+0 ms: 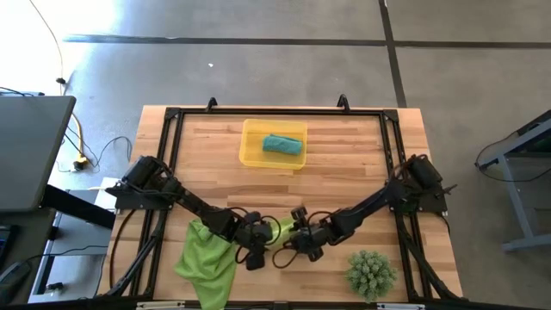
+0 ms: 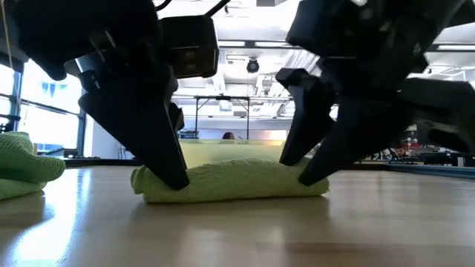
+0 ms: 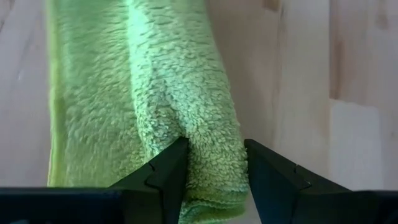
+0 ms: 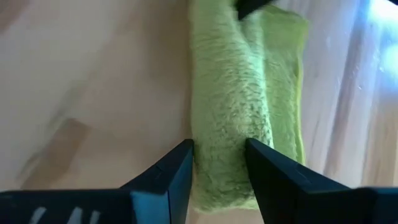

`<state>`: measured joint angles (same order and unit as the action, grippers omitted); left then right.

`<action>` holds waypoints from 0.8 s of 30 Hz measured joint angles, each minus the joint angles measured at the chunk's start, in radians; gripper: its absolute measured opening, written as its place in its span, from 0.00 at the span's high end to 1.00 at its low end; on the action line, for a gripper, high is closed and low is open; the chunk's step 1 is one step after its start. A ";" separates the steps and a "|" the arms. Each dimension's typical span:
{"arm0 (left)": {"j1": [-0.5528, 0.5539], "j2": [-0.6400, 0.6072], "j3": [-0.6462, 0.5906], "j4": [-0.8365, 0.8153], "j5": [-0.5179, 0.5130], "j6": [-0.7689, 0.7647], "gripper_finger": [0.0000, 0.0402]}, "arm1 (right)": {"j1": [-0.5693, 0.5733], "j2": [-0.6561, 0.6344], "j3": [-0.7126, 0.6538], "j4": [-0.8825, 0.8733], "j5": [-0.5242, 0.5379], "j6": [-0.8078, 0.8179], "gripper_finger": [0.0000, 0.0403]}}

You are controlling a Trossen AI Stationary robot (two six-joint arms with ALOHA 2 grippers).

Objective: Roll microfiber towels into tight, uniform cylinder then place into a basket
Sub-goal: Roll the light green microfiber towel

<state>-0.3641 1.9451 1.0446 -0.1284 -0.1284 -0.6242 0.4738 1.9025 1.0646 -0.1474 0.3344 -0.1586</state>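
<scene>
High view: a partly rolled lime towel (image 1: 277, 230) lies on the table's near side, long axis running arm to arm, the yellow basket (image 1: 251, 155) well beyond it. The left gripper (image 3: 214, 163) pinches one end, the right gripper (image 4: 219, 157) straddles the other, part open, so neither arm is nearer.

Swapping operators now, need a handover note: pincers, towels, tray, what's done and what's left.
Left pincer: shut on one end of the partly rolled lime-green towel, near the table's front edge.
Right pincer: part open around the other end of that roll.
Done: rolled teal towel lies in the yellow tray.
Left: finish rolling this towel and move it into the tray, then roll and place the loose lime-green towel, crumpled at front left.
</scene>
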 joint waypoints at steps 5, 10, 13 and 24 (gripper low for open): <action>-0.001 -0.014 -0.002 0.043 0.043 -0.012 0.63 | -0.031 0.002 0.000 0.001 -0.002 0.006 0.65; -0.005 -0.066 -0.005 0.018 0.059 -0.011 0.63 | -0.063 0.002 0.001 -0.014 -0.050 0.090 0.65; -0.005 -0.116 -0.004 -0.015 0.061 0.010 0.63 | -0.077 0.007 0.002 -0.032 -0.081 0.141 0.65; -0.050 -0.195 -0.003 -0.052 -0.038 0.102 0.63 | -0.110 0.046 0.006 -0.036 -0.246 0.293 0.88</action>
<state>-0.4142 1.7500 1.0420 -0.1801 -0.1667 -0.5224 0.3641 1.9488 1.0710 -0.1829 0.0881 0.1347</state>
